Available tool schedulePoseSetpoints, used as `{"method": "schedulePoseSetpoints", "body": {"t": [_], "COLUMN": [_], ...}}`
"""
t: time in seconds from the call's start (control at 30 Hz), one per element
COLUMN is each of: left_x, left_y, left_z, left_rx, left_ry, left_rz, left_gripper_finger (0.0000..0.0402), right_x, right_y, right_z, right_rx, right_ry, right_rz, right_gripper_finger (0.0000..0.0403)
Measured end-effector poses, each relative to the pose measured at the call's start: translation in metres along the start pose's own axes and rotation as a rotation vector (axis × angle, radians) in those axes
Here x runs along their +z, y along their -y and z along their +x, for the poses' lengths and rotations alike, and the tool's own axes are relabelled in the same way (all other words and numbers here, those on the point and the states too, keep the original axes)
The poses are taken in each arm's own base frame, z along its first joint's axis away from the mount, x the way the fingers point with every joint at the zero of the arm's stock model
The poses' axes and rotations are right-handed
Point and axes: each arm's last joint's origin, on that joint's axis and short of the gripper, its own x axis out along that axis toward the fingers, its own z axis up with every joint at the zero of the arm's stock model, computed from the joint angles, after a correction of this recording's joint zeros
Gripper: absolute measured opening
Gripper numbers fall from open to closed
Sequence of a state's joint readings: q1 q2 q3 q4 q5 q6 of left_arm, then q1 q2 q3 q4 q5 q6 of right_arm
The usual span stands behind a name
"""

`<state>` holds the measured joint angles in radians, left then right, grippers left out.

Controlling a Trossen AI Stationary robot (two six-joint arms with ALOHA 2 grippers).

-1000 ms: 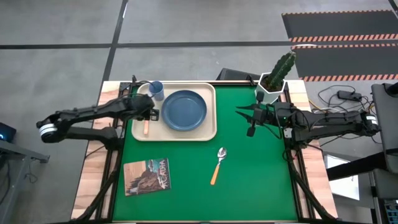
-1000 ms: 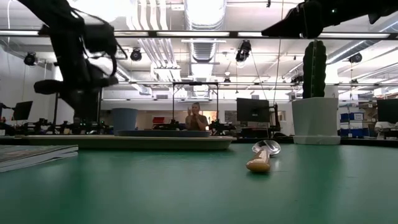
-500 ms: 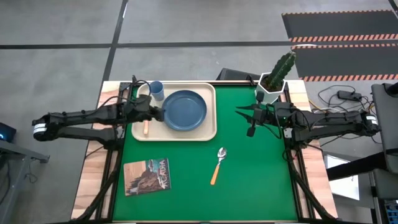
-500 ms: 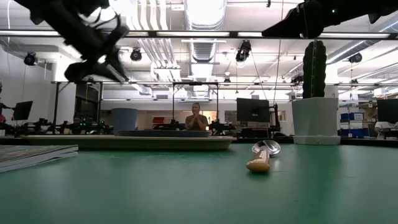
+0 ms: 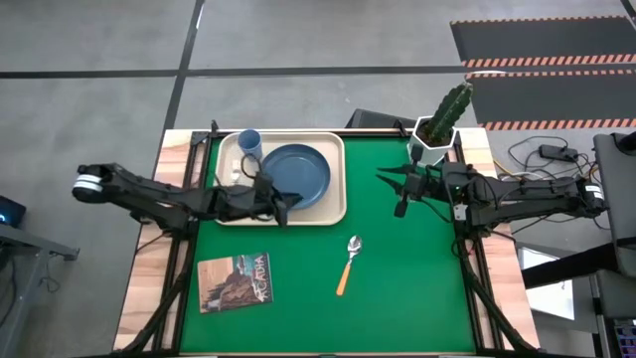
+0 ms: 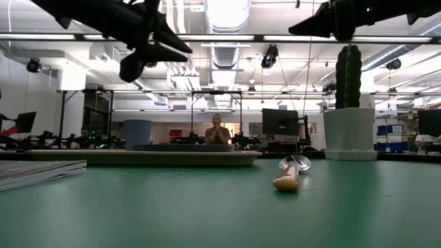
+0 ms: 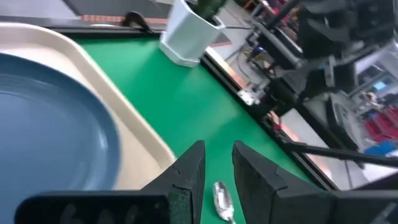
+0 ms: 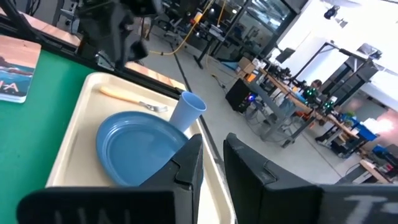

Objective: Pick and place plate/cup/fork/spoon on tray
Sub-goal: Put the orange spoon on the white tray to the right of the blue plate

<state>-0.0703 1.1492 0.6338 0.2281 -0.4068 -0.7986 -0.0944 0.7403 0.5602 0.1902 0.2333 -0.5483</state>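
The cream tray (image 5: 333, 204) lies at the table's far left. On it are the dark blue plate (image 5: 303, 171), the light blue cup (image 5: 249, 142) and the orange-handled fork (image 8: 127, 95), which my left arm hides in the high view. The orange-handled spoon (image 5: 348, 264) lies flat on the green mat near the table's middle. My left gripper (image 5: 283, 213) hovers high over the tray's near edge beside the plate, empty, with a narrow gap between its fingers (image 7: 189, 168). It points toward the spoon (image 7: 221, 196). My right gripper (image 5: 393, 191) waits in the air right of the tray, empty, also with a narrow gap.
A white hexagonal pot with a cactus (image 5: 437, 131) stands at the far right. A picture-covered booklet (image 5: 235, 281) lies at the near left. Bare green mat surrounds the spoon. A person stands in the room far behind the table (image 6: 218, 129).
My left gripper has risen from the tray's left part, over the fork, and gone toward the table's right and near edges, to the tray's near edge by the plate. It has turned to point toward the spoon. The fork stays on the tray.
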Motion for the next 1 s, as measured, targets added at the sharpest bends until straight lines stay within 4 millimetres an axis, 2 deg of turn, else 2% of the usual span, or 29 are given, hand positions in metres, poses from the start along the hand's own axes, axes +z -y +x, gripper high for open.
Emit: {"method": "schedulePoseSetpoints", "body": {"t": [0.17, 0.37, 0.5, 0.63, 0.8, 1.0], "left_x": [-0.019, -0.029, -0.026, -0.02, -0.011, -0.01], "left_y": [0.004, 0.001, 0.002, 0.006, 0.008, 0.008], "left_z": [0.015, 0.025, 0.022, 0.008, 0.0, -0.001], "left_rx": [-0.009, 0.009, -0.015, -0.132, -0.13, -0.131], "left_ry": [-0.037, -0.056, -0.066, -0.167, -0.107, -0.097], "left_rz": [0.017, 0.028, 0.025, 0.128, 0.162, 0.218], "left_gripper_finger": [0.0062, 0.0062, 0.0062, 0.0062, 0.0062, 0.0062], "right_x": [0.001, 0.0, -0.002, -0.004, -0.005, -0.005], "right_y": [0.0, 0.0, -0.002, -0.003, -0.003, -0.003], "right_z": [0.0, 0.0, 0.0, 0.0, 0.0, 0.0], "right_rx": [-0.003, 0.005, 0.018, 0.03, 0.032, 0.035], "right_ry": [0.01, 0.001, -0.022, -0.044, -0.048, -0.054], "right_rz": [-0.002, 0.006, 0.018, 0.035, 0.053, 0.064], "right_gripper_finger": [0.0054, 0.0054, 0.0054, 0.0054, 0.0054, 0.0054]}}
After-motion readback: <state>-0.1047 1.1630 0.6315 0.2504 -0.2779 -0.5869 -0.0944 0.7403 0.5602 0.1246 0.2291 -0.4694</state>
